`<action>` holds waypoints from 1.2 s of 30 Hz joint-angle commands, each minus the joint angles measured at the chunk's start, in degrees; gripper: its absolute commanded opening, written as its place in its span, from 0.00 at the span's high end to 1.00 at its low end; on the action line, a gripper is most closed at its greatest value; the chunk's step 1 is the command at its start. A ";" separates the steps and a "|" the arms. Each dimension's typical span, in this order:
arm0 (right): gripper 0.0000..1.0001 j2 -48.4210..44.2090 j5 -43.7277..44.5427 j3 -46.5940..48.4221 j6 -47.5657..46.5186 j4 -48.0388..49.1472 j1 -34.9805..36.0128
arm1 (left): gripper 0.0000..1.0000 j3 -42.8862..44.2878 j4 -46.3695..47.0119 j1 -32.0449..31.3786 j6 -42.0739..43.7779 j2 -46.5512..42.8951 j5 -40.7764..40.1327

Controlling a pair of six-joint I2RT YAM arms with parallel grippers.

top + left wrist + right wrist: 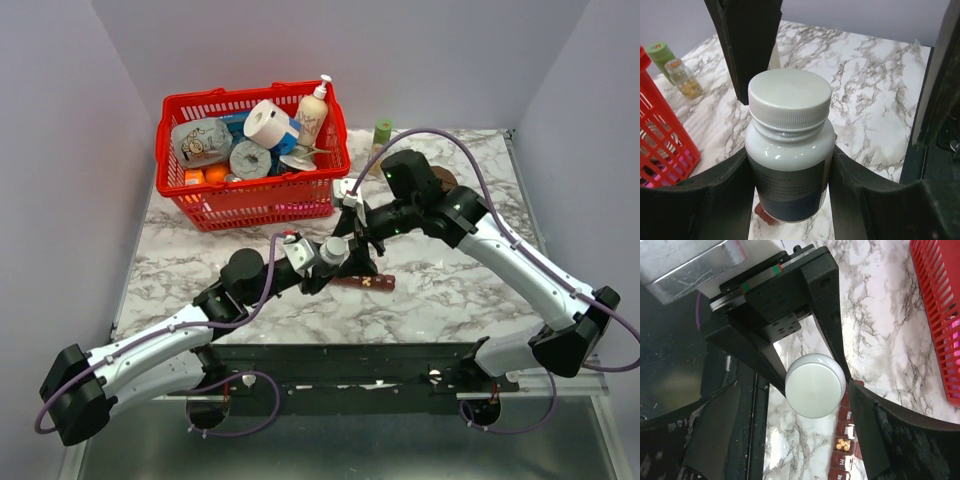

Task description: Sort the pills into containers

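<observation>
My left gripper is shut on a white pill bottle with a white ribbed cap, holding it upright above the table. In the right wrist view the cap sits between my right gripper's wide-open fingers, which touch nothing I can see. The dark red-brown containers strip lies on the marble just beneath; one compartment is open with several small yellow pills. In the top view the strip lies under both grippers, the left and the right.
A red basket full of goods stands at the back left. A green-capped bottle and a small clear vial of yellow pills stand behind it to the right. The table's dark front rail is near.
</observation>
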 commanded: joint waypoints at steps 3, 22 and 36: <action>0.00 -0.95 -1.72 5.22 -10.43 -10.50 0.22 | 1.00 1.81 0.46 0.36 2.22 -3.54 8.15; 0.05 1.85 -18.77 10.14 -52.63 -30.01 0.22 | 1.00 5.76 -2.27 0.89 -4.55 0.50 30.22; 0.31 2.48 -15.96 8.66 -46.67 -28.72 1.45 | 1.00 6.82 -3.32 1.33 -4.20 2.17 30.84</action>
